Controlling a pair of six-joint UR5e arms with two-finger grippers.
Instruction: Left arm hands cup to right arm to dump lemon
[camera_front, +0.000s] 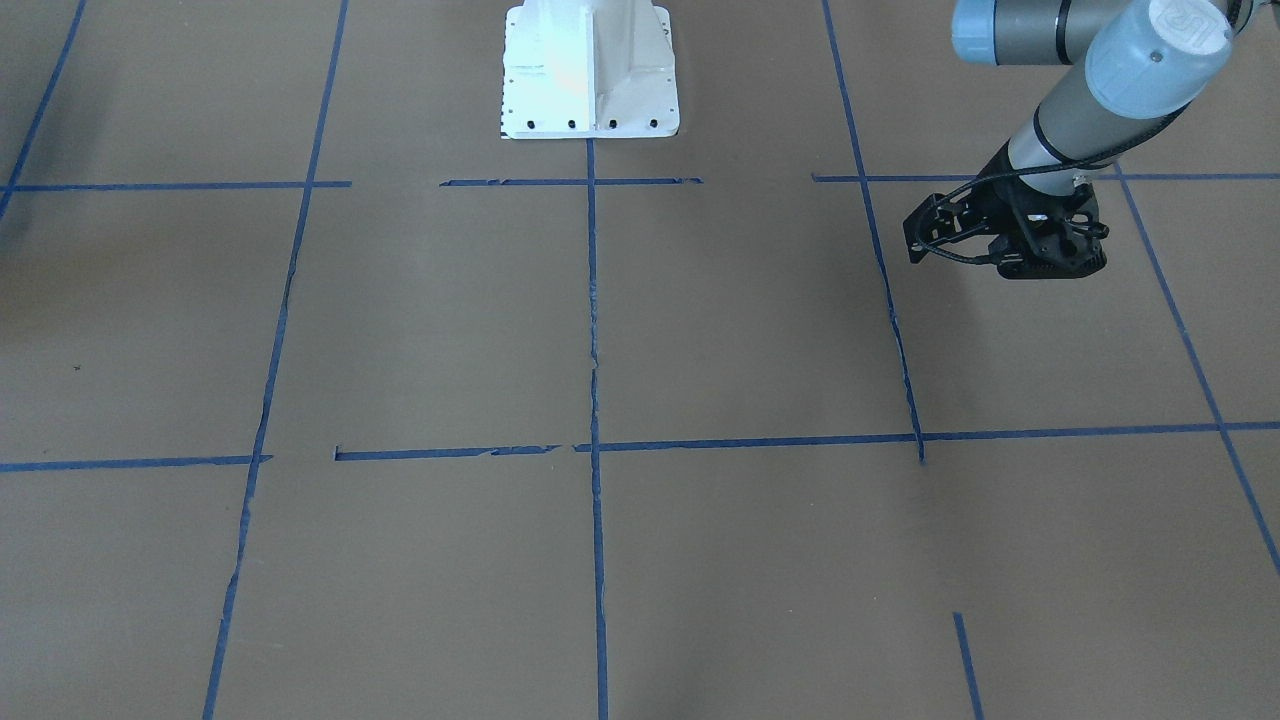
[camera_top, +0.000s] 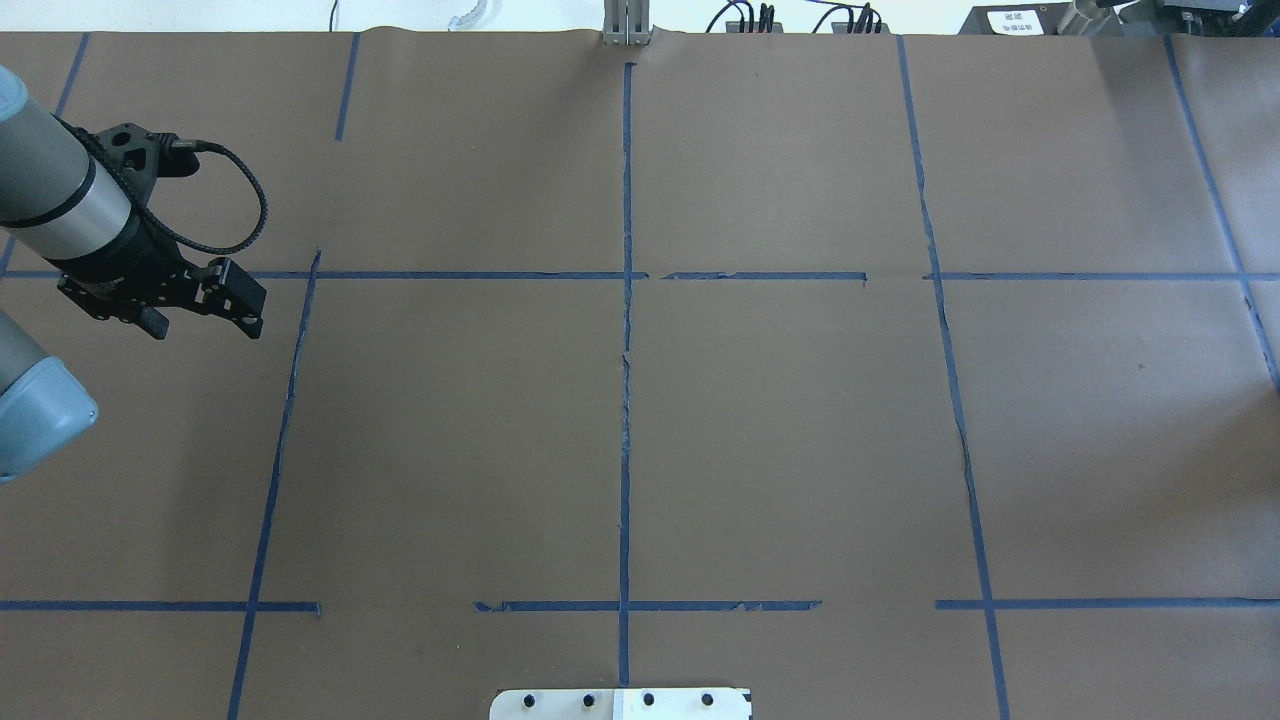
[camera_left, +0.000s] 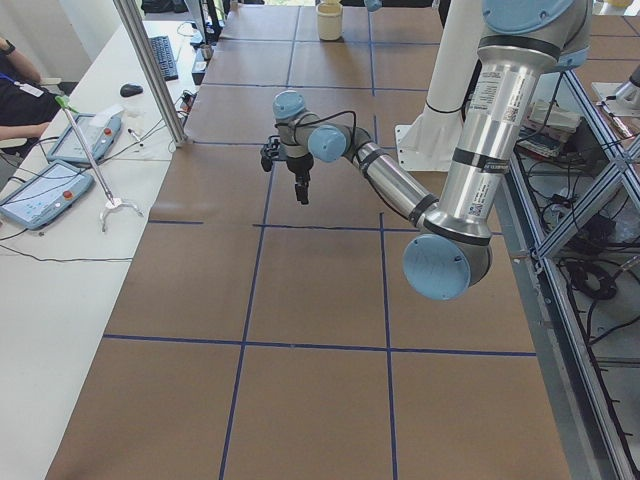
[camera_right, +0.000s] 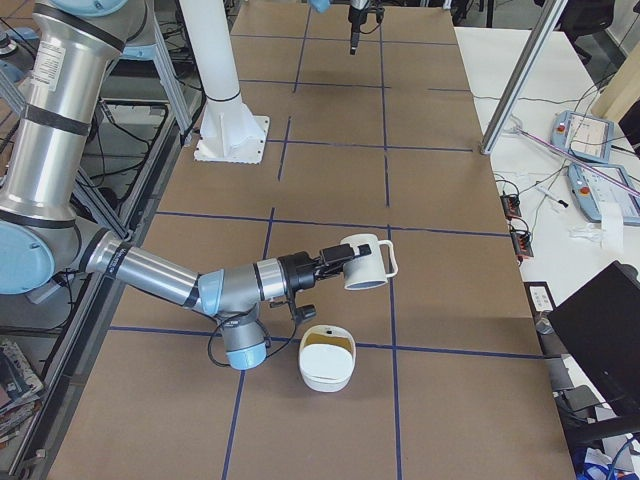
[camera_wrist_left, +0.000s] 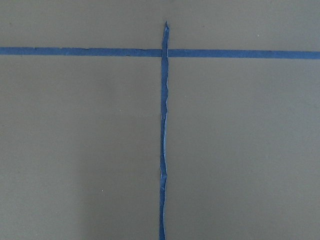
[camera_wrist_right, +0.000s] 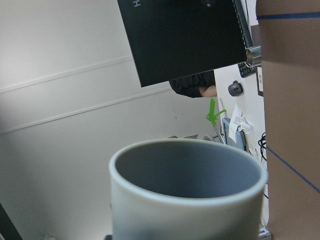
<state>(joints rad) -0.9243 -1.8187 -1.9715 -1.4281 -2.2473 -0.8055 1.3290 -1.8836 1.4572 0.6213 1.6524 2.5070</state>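
In the exterior right view my right gripper (camera_right: 338, 262) is shut on the cup (camera_right: 366, 262), a white mug with a loop handle. It holds the cup in the air, tipped on its side, mouth down and forward. The right wrist view shows the cup's grey inside (camera_wrist_right: 187, 172) with nothing in it. A white bowl (camera_right: 326, 381) sits on the table just below and in front of the cup. It holds something yellowish, too small to tell as lemon. My left gripper (camera_front: 1050, 262) (camera_top: 205, 305) hangs open and empty over the table, left of the middle.
The white robot base (camera_front: 590, 70) stands at mid table. A side table with teach pendants (camera_right: 590, 135), cables and a metal pole (camera_right: 525, 75) runs along the operators' side. A black monitor (camera_right: 600, 325) sits beyond the table edge near the cup.
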